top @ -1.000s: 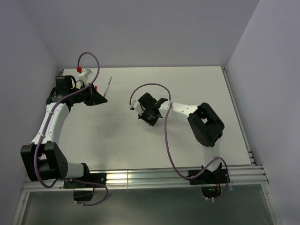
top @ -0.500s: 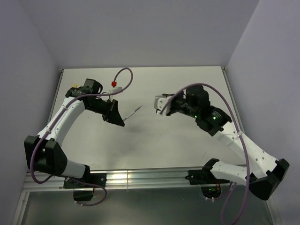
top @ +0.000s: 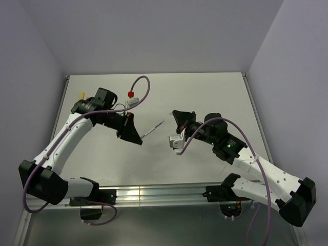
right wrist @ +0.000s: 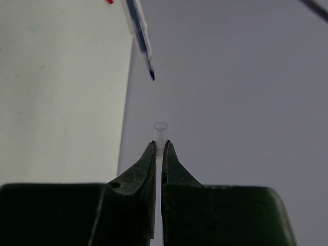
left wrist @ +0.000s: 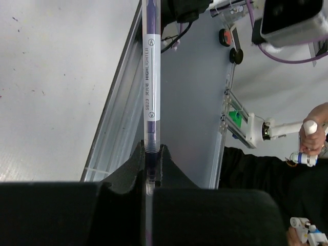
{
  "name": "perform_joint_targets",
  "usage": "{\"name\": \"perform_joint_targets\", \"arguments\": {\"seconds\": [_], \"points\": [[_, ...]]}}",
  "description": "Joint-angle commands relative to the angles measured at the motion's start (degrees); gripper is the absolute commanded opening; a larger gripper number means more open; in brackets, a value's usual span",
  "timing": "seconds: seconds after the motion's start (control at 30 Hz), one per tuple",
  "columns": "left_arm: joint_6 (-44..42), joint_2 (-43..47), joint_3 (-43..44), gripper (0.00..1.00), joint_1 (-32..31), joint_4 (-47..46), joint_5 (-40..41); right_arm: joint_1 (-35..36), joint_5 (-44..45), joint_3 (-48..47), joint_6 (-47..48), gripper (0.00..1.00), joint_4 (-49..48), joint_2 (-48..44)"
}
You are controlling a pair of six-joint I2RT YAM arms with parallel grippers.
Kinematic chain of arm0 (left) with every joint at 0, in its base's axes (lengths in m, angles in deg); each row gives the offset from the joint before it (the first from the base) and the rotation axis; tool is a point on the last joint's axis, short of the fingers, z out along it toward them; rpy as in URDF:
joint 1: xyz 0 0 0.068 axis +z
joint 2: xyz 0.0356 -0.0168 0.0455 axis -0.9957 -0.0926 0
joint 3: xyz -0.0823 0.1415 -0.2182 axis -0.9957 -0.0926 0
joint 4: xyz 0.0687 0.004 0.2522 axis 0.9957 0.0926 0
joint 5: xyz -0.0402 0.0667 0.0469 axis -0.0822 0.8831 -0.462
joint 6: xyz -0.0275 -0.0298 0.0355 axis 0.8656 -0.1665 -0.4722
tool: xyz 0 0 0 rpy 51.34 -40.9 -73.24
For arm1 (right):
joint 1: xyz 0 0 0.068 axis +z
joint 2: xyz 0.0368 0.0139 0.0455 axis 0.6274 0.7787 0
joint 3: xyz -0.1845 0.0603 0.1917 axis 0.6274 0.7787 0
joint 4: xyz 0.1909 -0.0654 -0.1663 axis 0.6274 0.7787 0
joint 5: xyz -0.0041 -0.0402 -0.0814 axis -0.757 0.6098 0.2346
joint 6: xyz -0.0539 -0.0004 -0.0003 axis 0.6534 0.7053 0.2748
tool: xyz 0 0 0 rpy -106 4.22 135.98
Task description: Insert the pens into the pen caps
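Observation:
My left gripper (top: 138,138) is shut on a thin pen (top: 154,128) with a clear barrel and dark ink. It holds the pen above the table, tip pointing right. In the left wrist view the pen (left wrist: 152,77) sticks straight out of the gripper (left wrist: 152,154), labelled HIGHLIGHTER. My right gripper (top: 177,115) is a short way to the right of the pen tip. The right wrist view shows that gripper (right wrist: 160,147) shut on a tiny clear pen cap (right wrist: 161,130), open end outward. The pen tip (right wrist: 145,51) hangs ahead of the cap, a little to the left, not touching.
A small yellow piece (top: 81,95) lies on the white table (top: 215,92) at the back left. Purple cables (top: 146,84) loop over both arms. A metal rail (top: 154,193) runs along the near edge, and grey walls close in the table's sides.
The left gripper carried the pen from the back left toward the middle. The right arm swung out and turned, bringing the cap to face the pen tip.

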Motion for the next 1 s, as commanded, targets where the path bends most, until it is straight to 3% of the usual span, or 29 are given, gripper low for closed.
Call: {"name": "perform_joint_targets", "arguments": {"seconds": [0.0,0.23,0.97], "points": [[4.1,1.8,1.4,0.0,-0.4,-5.5,-0.2,2.1,0.1,2.2,3.4,0.0,-13.5,-2.0],[10.5,5.8,1.4,0.0,-2.4,-15.6,4.2,2.9,-0.6,5.2,5.0,0.0,-21.0,-3.2],[12.2,5.4,0.2,0.0,-2.6,-16.9,2.6,3.8,-1.5,5.8,5.0,0.0,-21.8,-3.5]]}}
